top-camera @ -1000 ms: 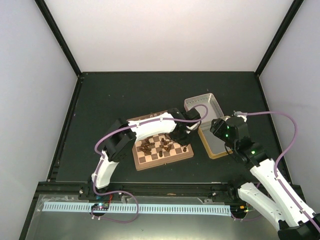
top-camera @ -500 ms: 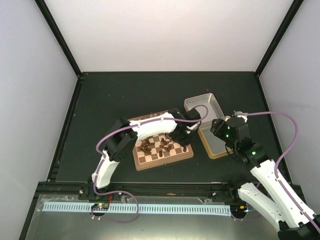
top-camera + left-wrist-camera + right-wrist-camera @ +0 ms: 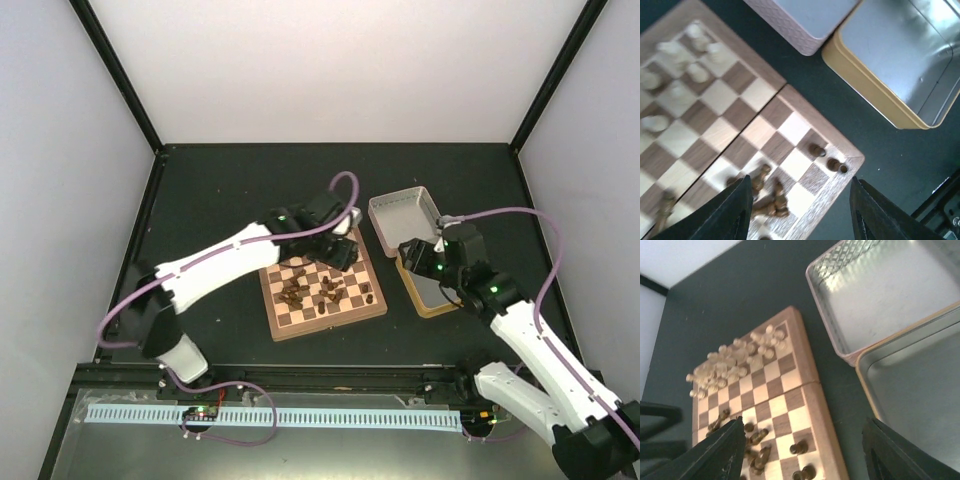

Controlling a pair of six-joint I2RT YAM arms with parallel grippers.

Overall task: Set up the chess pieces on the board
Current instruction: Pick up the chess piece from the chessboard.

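L tool (image 3: 801, 192) spread, empty, over board's (image 3: 285, 318) 1 o'clock edge. R tool (image 3: 804, 425) spread wide, empty, above tin halves (image 3: 395, 205) at board's 3 o'clock. Dark pieces (image 3: 310, 290) heaped mid-board, pale pieces (image 3: 735, 362) at 12 o'clock edge

Smooth wooden board (image 3: 792, 127) and chess pieces (image 3: 816, 149); shiny metal tins (image 3: 890, 290), one with an embossed wall; matt dark desk (image 3: 240, 190).

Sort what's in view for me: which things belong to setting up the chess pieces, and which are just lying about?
Part of the job:
the board
dark brown chessmen
pale cream chessmen

Just lying about:
pink-walled tin half
yellow-rimmed tin half
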